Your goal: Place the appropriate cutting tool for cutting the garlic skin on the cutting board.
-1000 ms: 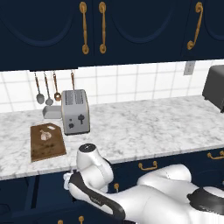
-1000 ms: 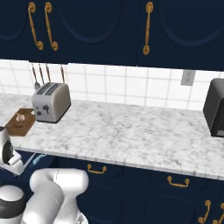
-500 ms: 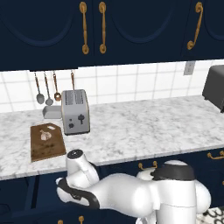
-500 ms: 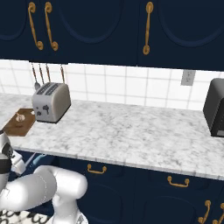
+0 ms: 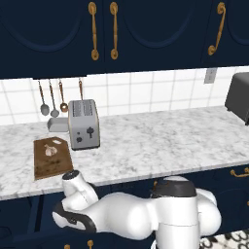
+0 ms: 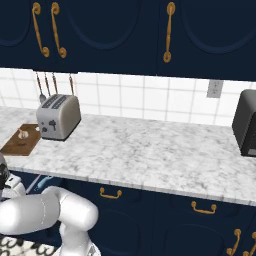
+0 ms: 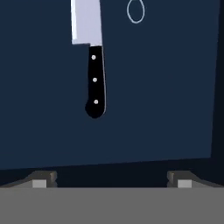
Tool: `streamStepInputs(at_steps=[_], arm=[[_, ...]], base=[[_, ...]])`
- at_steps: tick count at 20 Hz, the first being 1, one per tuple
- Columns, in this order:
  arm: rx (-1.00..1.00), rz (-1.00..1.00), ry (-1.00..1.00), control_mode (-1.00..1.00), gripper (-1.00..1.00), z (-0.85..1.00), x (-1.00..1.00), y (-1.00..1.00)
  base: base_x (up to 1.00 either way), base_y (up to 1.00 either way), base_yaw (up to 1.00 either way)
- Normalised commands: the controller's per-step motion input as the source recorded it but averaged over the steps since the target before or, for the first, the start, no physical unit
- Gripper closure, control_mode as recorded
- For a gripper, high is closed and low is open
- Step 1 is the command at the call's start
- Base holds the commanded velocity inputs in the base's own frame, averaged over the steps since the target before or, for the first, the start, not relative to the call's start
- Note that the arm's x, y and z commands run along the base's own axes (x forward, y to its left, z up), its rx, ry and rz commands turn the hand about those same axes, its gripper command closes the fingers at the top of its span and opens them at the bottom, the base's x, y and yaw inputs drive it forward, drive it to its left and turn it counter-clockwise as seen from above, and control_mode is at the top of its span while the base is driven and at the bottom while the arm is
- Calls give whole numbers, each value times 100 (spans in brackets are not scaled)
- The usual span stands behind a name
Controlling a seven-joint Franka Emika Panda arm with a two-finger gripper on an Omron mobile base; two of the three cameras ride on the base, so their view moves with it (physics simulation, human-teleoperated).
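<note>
Marble counter [image 5: 160, 146], grey-veined and white, runs the width of both base views beneath dark navy cabinets with curved brass handles. On it stand one silver two-slot toaster [image 5: 83, 124], boxy with rounded corners, and one black appliance [image 6: 246, 122] at the far right end. Four utensils [image 5: 53, 99] hang on the white tiled wall behind the toaster. Beside the toaster lies one cutting board [image 5: 51, 158], a dark brown wooden rectangle with a paler patch at its far end, and one garlic [image 5: 50, 151], a small beige bulb, sits on that end. The white arm bends low in front of the counter, below its edge. In the hand view one cutting tool [image 7: 90, 57] lies flat on a smooth dark blue surface, its pale silver-white blade cut off by the top edge, its glossy black handle with three light rivets and a rounded butt pointing toward the camera. The gripper [image 7: 111, 179] hangs apart from the knife, jaws spread wide and holding nothing, both fingertips [image 7: 41, 178] short, grey and blocky. A thin pale oval outline [image 7: 135, 11] lies beside the blade.
</note>
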Motion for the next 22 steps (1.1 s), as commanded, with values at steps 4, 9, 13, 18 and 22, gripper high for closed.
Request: streamStepInputs(at_steps=[4,9,13,18,22], arm=[[0,5,13,-100,-100,-25,-32,0],[0,5,7,-100,-100,-23,-30,0],[0,2,0,-100,-100,0,-87,0],[0,0,0,-100,-100,1,-74,0],[0,0,0,-100,-100,1,-31,0]], base=[[0,0,0],[0,0,0],[0,0,0],[0,0,0],[0,0,0]])
